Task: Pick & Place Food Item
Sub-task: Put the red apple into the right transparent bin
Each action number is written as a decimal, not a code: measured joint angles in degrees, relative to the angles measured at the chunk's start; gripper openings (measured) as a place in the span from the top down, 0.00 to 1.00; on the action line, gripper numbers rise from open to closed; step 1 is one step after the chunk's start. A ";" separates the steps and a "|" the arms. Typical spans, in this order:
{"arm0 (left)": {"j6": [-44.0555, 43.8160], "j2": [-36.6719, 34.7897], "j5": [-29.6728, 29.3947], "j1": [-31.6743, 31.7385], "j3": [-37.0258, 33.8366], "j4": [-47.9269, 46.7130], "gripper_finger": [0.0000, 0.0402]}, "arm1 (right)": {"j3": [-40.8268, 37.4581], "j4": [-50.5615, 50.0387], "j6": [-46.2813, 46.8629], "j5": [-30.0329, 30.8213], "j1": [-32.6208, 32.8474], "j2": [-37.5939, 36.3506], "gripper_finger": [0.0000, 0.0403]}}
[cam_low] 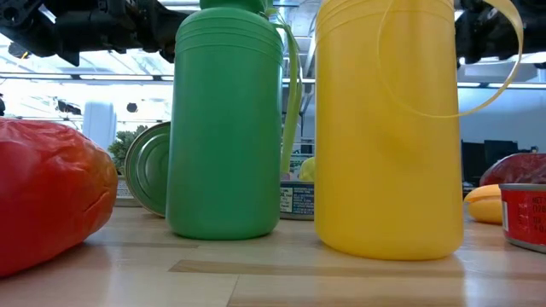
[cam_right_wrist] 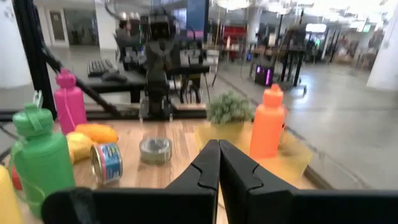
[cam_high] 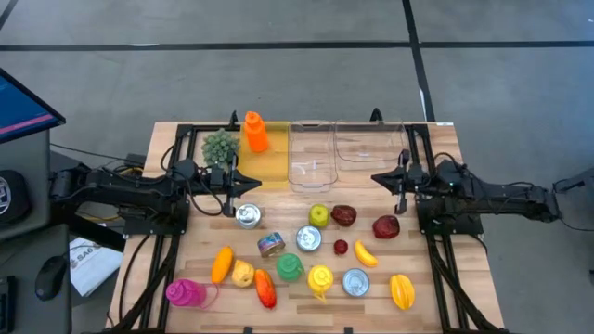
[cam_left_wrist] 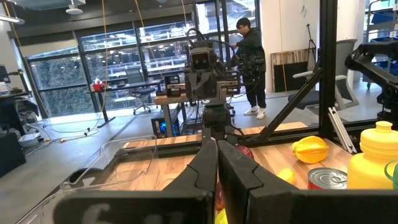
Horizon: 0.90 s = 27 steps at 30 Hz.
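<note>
Bottles (cam_low: 223, 128) block low view; cans (cam_high: 271, 245), probably fruit (cam_high: 318, 215), around.

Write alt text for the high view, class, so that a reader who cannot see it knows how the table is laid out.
Seen from above, two dark arms rest at mid-table, the left gripper and right gripper both shut and empty, pointing toward each other. Between and below them lie scattered toy fruits, tins and small bottles on the wooden table. Behind stand an orange bottle on a yellow tray and two clear bins.
</note>
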 joint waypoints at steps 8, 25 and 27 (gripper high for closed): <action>-0.44 0.00 0.00 0.00 0.02 -0.02 1.00 | 8.05 -4.93 0.68 0.01 0.00 10.11 1.00; -2.81 -10.57 -0.46 8.42 0.03 -17.76 1.00 | 16.24 -11.10 4.60 0.01 0.04 17.33 1.00; -3.42 -13.32 -0.51 8.71 0.02 -20.32 1.00 | 16.24 -11.03 6.40 0.04 0.04 17.30 1.00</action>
